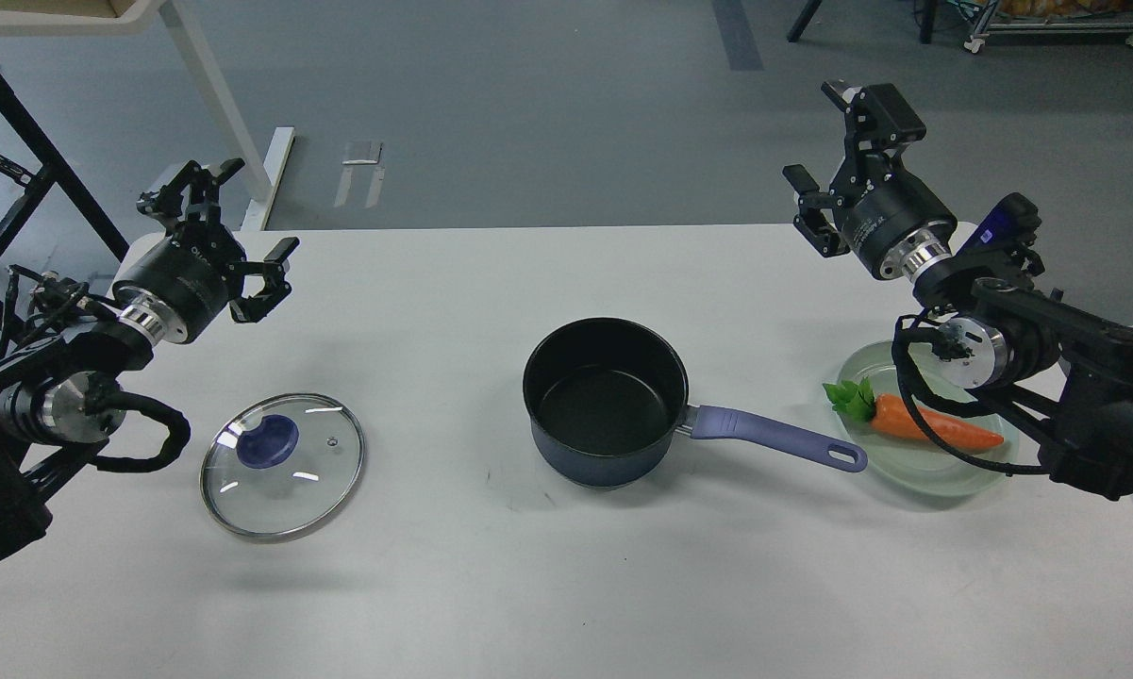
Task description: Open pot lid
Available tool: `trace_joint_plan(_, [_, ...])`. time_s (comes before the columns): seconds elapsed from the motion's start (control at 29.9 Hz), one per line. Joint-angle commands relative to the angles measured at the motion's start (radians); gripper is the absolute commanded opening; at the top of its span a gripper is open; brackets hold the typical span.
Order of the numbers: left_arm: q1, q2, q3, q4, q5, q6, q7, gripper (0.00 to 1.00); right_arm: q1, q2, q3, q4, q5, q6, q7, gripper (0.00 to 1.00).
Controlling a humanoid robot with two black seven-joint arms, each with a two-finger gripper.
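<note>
Table [566,585]: white top, the biggest thing I see; it carries everything else.
Pot [606,401]: mid-table, open and empty, its purple handle pointing toward the right edge. I judge the job done, since nothing covers it.
Lid [282,465]: flat on the table toward the left edge, well apart from the pot, knob up, set aside where it blocks nothing.
Plate [943,476]: near the right edge, just beyond the handle's tip, partly under my right arm.
Carrot [934,426]: lying on the plate, leaves toward the pot.
Left gripper [236,222]: raised near the far left corner, fingers spread, holding nothing.
Right gripper [835,156]: raised beyond the far edge near the right corner, fingers spread, empty.
</note>
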Motion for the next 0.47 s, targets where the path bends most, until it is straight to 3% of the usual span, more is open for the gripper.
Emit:
trace_joint_plan(0.0, [0.014, -0.011, -0.010, 0.001, 0.003, -0.013, 0.000, 0.99, -0.015, 0.012, -0.005, -0.063, 0.026, 0.179, 0.000, 1.00])
trace_joint_plan(0.1, [0.020, -0.026, -0.010, 0.004, 0.005, -0.017, 0.000, 0.99, -0.019, 0.013, -0.014, -0.069, 0.026, 0.230, 0.000, 1.00])
trace_joint_plan(0.43, [0.037, -0.054, -0.031, 0.009, 0.006, -0.019, 0.002, 0.99, -0.027, 0.015, 0.006, -0.067, 0.013, 0.221, 0.000, 1.00])
